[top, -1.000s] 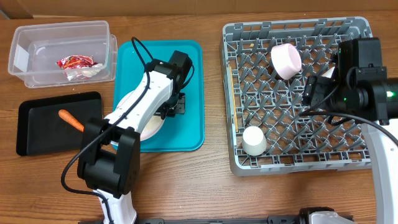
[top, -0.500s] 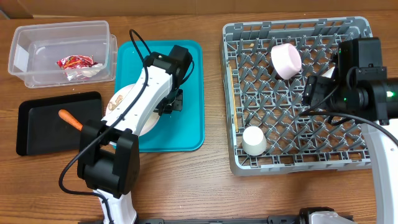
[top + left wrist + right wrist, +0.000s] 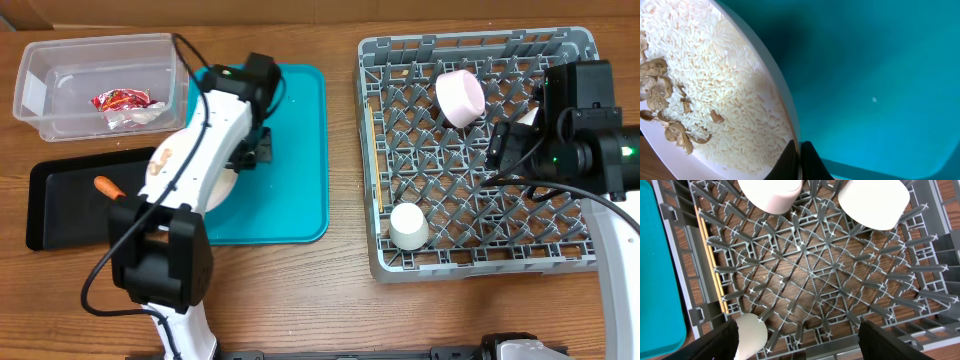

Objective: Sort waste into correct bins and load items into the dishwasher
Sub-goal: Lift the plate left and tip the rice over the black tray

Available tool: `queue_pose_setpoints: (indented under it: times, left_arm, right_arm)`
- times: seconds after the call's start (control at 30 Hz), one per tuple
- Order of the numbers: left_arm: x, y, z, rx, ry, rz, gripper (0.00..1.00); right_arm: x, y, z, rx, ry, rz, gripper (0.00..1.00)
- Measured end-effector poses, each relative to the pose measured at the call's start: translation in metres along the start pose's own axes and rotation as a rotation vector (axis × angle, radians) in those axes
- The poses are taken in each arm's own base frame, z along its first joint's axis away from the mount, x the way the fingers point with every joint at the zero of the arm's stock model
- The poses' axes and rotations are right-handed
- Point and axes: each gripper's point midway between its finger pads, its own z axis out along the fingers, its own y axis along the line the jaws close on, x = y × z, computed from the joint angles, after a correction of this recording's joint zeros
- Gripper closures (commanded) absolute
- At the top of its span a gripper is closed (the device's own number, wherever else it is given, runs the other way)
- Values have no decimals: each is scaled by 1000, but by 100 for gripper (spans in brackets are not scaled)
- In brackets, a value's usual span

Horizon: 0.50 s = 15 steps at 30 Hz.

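One white plate (image 3: pixel 769 85) of rice (image 3: pixel 730 60) and nut shells (image 3: pixel 660 95) was clamped by its rim in the left pincer (image 3: pixel 800 155) at the teal tray's (image 3: pixel 290 150) left edge — the black tray (image 3: pixel 60 215) lay just beyond, to that arm's left.

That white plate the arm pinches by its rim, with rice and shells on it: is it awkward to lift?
Probably stiff, so the plate won't bend. The left gripper grips only one edge, so it may sag or slip. The loose rice and nut shells would likely slide off if it tilts.
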Motion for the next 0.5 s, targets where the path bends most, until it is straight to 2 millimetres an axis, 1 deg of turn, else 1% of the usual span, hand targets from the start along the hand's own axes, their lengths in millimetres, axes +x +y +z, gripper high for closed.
queue_pose_setpoints:
  times: [0.17,0.27,0.37,0.5]
  left_arm:
    - [-5,27,7,-4,24,-73,96]
    - [-7,39,10,4,37,-113,96]
    - [-9,50,13,22,49,-143,96]
    - [-11,58,17,61,59,-162,96]
  right_arm:
    - [0,0,0,0,1,0,21]
    - [0,0,0,0,0,0,21]
    - [0,0,0,0,0,1,21]
    - [0,0,0,0,0,1,21]
